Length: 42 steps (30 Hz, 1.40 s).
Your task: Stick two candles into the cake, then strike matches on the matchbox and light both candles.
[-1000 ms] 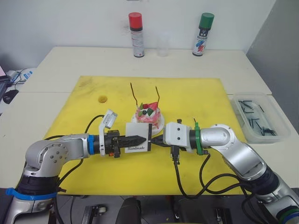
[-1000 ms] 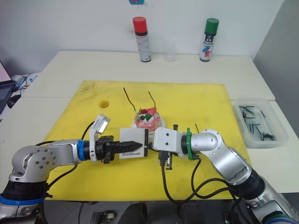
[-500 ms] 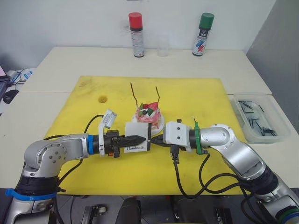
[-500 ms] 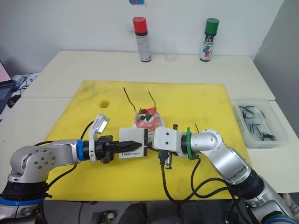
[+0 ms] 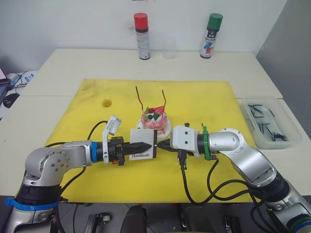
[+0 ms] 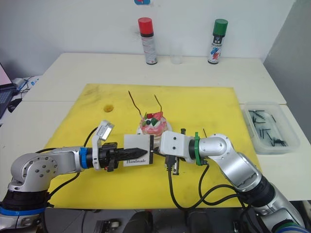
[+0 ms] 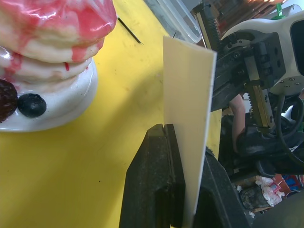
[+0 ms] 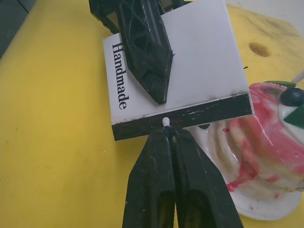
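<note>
The pink-and-white cake sits on its small white plate mid-mat, with two thin wavy candles standing in it. Just in front of the cake, my left gripper is shut on the white matchbox, holding it on edge with its dark striking strip facing my right gripper. That gripper is shut on a match whose pale tip touches the strip. In the left wrist view the matchbox stands upright between the fingers.
A yellow mat covers the table's middle. A clear bin of matches sits to the right. Red-capped and green-capped spray cans and a clear cup stand at the back. A loose match lies on the mat.
</note>
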Motion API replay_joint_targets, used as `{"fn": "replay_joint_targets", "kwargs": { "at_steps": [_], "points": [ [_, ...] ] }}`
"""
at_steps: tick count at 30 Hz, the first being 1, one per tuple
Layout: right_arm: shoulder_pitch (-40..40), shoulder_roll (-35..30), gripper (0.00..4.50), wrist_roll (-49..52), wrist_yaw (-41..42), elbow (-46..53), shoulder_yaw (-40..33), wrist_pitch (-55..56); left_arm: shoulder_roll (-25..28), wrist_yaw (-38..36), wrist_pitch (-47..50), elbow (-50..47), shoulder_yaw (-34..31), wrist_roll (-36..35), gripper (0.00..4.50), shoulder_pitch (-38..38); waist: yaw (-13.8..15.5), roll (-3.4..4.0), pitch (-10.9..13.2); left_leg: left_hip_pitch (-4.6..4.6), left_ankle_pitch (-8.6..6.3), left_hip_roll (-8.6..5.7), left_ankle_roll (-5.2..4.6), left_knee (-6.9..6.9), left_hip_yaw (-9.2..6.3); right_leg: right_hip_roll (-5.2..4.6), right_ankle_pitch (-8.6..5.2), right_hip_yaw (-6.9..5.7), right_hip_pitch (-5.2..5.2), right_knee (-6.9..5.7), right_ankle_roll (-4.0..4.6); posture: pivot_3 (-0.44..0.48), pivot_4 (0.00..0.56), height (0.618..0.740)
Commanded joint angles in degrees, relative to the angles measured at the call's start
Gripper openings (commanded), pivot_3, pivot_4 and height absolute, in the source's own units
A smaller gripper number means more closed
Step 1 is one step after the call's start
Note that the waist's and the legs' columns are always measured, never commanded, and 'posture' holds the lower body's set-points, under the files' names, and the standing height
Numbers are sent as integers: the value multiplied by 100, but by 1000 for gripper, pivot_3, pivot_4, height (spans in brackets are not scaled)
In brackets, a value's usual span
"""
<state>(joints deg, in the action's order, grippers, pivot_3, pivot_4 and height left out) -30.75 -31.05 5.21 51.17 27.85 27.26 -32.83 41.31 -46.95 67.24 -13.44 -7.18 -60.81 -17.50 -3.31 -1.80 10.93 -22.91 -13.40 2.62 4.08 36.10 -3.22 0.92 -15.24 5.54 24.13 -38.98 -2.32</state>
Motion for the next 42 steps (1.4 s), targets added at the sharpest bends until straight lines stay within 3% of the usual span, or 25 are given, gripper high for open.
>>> {"fn": "replay_joint_targets", "kwargs": {
  "at_steps": [1,15,19,22,27,42],
  "points": [
    [-125,-17,53,-151,36,-28,97,105,13,-160,-68,-206,-128,-144,0,-36,0,0,0,0,0,0,0,0,0,0,0,0,0,0,0,0,150,740],
    [-89,-581,53,-352,967,-1,603,861,-67,-89,-130,-18,-254,-158,0,-376,1,0,0,0,0,0,0,1,0,0,0,-1,-1,0,0,0,150,740],
    [-100,-613,53,-94,1120,173,338,828,78,-65,-64,-24,-465,-214,0,-496,-10,0,0,1,0,0,0,4,-2,0,1,-2,-3,0,-2,0,150,740],
    [-266,-481,53,374,1076,294,-186,471,272,-139,-64,-236,-504,-129,0,-91,-65,0,0,4,0,0,0,2,1,0,1,2,-2,-2,-1,0,150,740],
    [-424,-370,53,415,911,282,-384,283,213,-92,-130,-367,-382,-88,0,115,-8,-1,0,2,0,1,0,2,-8,0,0,-5,-4,-2,0,0,150,740],
    [-522,-38,53,-302,372,-53,-64,535,144,-87,-108,-281,-228,-38,0,-133,6,-1,0,1,0,-1,0,7,-4,0,2,-2,-4,-2,-3,0,150,740]
  ]
}}
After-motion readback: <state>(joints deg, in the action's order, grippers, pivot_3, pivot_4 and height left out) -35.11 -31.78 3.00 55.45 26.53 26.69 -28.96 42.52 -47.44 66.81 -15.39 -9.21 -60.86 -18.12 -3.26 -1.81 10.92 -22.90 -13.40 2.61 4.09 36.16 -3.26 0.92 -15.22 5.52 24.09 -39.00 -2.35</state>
